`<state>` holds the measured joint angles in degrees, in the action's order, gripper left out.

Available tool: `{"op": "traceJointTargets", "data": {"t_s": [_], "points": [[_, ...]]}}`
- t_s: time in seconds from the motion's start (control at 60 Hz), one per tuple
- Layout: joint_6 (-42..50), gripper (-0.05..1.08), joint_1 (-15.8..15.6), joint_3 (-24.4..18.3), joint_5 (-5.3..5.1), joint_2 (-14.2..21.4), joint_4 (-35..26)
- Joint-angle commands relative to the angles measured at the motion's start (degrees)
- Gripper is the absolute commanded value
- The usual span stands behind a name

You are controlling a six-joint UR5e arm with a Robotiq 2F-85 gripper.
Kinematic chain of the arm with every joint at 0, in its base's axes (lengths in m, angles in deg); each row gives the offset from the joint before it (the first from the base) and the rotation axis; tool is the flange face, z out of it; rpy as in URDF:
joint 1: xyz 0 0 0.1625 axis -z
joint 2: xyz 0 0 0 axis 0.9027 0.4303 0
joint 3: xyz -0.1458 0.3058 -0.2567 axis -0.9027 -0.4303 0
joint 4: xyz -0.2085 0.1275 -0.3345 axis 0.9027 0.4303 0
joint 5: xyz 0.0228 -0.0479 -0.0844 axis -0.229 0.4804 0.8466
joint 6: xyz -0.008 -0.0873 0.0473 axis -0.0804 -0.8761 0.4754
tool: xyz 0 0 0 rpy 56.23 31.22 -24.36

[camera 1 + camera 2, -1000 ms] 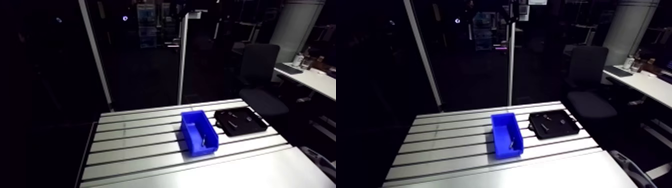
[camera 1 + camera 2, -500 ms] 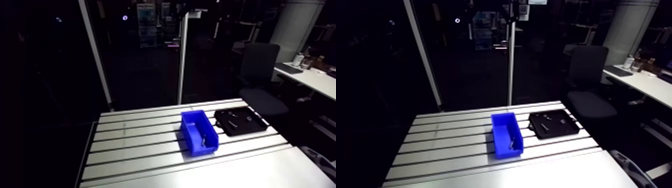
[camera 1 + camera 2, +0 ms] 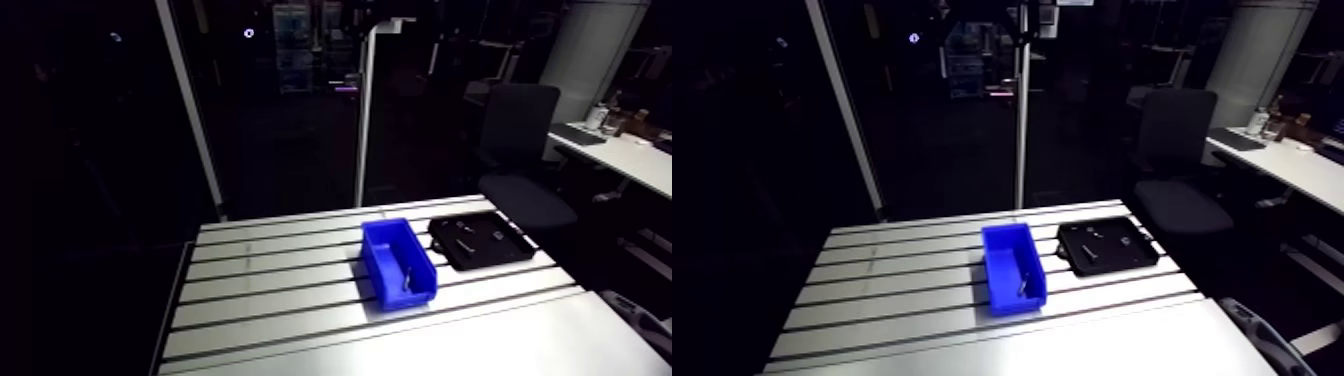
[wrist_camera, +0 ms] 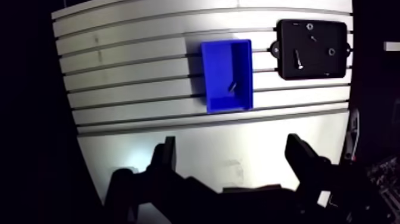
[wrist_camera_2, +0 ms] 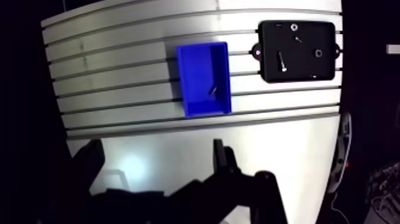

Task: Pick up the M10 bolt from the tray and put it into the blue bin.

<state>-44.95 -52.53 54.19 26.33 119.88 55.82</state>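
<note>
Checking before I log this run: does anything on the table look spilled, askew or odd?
Nothing stands out. A bolt lies inside the blue bin; a second bolt and small parts sit in the black tray beside it. Nothing is spilled on the table.

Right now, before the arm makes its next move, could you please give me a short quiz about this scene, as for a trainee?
1. True or false: a bolt lies inside the blue bin.
2. Choose one: the black tray is
A) beside the bin on the table, with a gap between them
B) inside the bin
C) stacked on top of the bin
3. Fill the blank: in the wrist view the pincer is high above the table, empty, and its fingers are ____.

Key: 1 true; 2 A; 3 open.
</note>
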Motion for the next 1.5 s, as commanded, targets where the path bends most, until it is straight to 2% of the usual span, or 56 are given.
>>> {"op": "traceJointTargets", "data": {"t_s": [0.017,0.217,0.45,0.483,0.717,0.95,1.233,1.5], "points": [[-1.16,0.01,0.21,-0.25,0.49,-0.95,1.42],[-3.64,0.01,0.81,-0.04,0.96,-1.88,1.6],[-8.66,0.01,3.59,0.33,1.13,-2.76,3.78],[-9.81,0.01,4.79,0.33,1.22,-3.43,3.88],[-14.65,0.01,7.65,0.58,1.14,-4.6,4.13],[-19.05,0.01,10.99,0.85,1.14,-6.28,7.12],[-21.38,0.01,13.39,0.94,1.05,-8.6,8.64],[-24.69,0.01,15.47,3.36,1.23,-9.78,12.1]]}}
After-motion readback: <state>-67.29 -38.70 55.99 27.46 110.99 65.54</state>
